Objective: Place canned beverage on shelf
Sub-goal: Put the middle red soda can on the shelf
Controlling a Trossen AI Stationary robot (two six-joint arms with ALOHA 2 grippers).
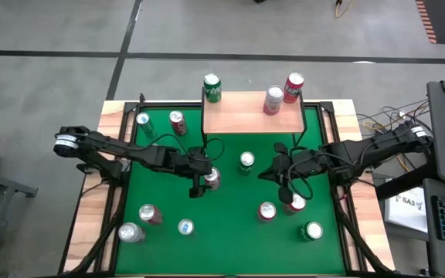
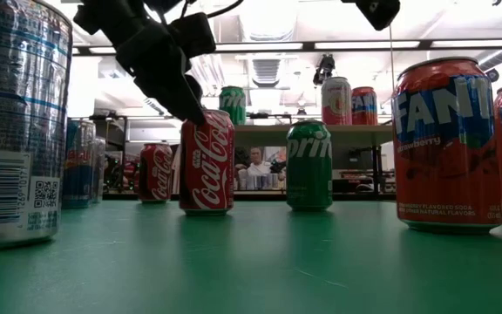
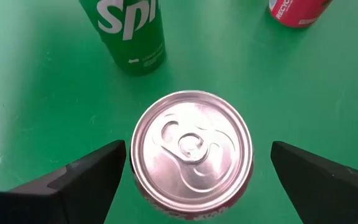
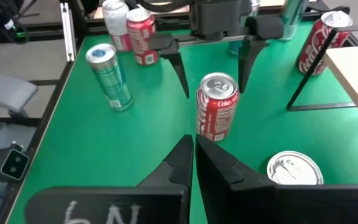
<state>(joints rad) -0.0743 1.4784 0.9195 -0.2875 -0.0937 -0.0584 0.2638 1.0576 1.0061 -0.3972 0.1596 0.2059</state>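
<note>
While the left gripper [image 4: 213,62] hung spread wide directly over the Coca-Cola can [image 4: 217,113], one finger stood on each side of the lid and neither touched metal, so nothing was gripped yet. Seen from its wrist camera, the can's lid [image 3: 191,151] sat roughly centred between the two fingertips [image 3: 101,165], slightly nearer one of them. Judgement: the step in hand was the descent and grasp; doing it well meant nudging to even out the gaps, dropping straight down so the fingers straddled the can's upper body rather than clipping the rim, then closing squarely to keep it upright. Just beyond the can stood a green Sprite can [image 3: 129,31], close enough that a sideways drift could knock it. Farther ahead of the gripper was the shelf [image 1: 253,114], its wooden top already carrying three cans near its edges, with bare board in the middle that looked like the easiest drop spot. Off to the side, the right gripper [image 1: 283,179] waited with its fingers pressed together, holding nothing, over the green table [image 1: 230,216].
</note>
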